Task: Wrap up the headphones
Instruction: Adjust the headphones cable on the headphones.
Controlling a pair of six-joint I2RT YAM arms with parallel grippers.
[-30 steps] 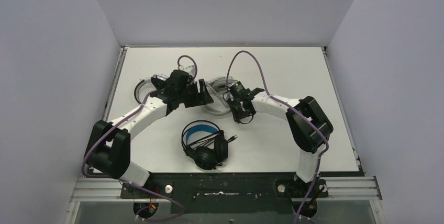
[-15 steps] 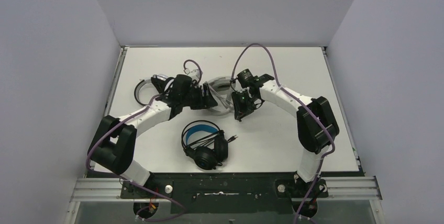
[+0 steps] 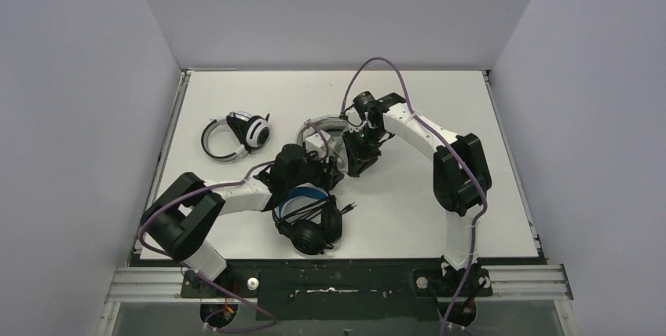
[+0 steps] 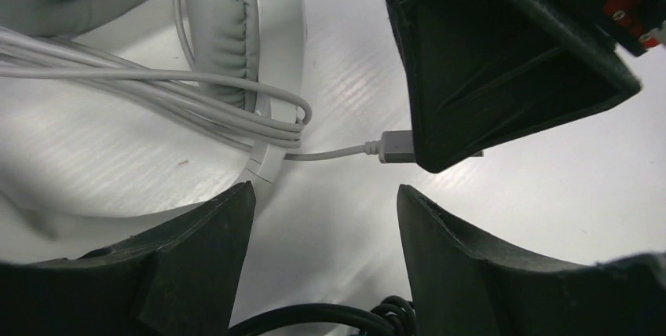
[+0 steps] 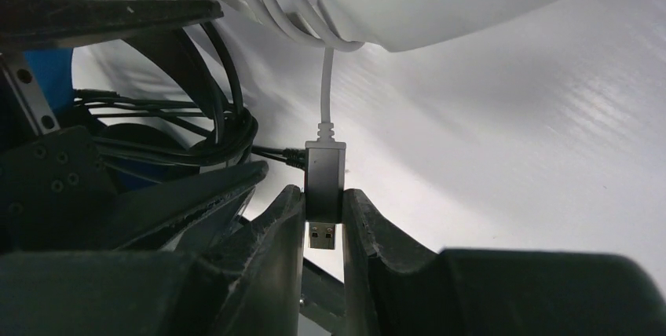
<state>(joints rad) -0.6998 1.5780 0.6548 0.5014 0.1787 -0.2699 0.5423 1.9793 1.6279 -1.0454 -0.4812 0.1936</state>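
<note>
A white headset (image 3: 322,133) lies mid-table with its pale cable (image 4: 196,104) wound round the headband (image 4: 267,53). My right gripper (image 5: 323,199) is shut on that cable's USB plug (image 5: 324,175), right beside the band; it also shows in the top view (image 3: 356,165). My left gripper (image 4: 326,195) is open and empty, low over the table facing the plug (image 4: 397,146); in the top view (image 3: 323,169) it sits beside the headband. The black headset (image 3: 308,217) with blue-lined band lies in front. A white headset with black cup centres (image 3: 236,133) lies back left.
The black headset's cable (image 4: 345,316) runs just under my left fingers. The two grippers are close together over the middle headset. White table (image 3: 440,108) with grey walls on three sides; arm bases and a metal rail at the near edge.
My left arm has swung from the back-left headset toward the centre front, uncovering that headset. My right gripper has shifted a little back and left, still holding the plug.
</note>
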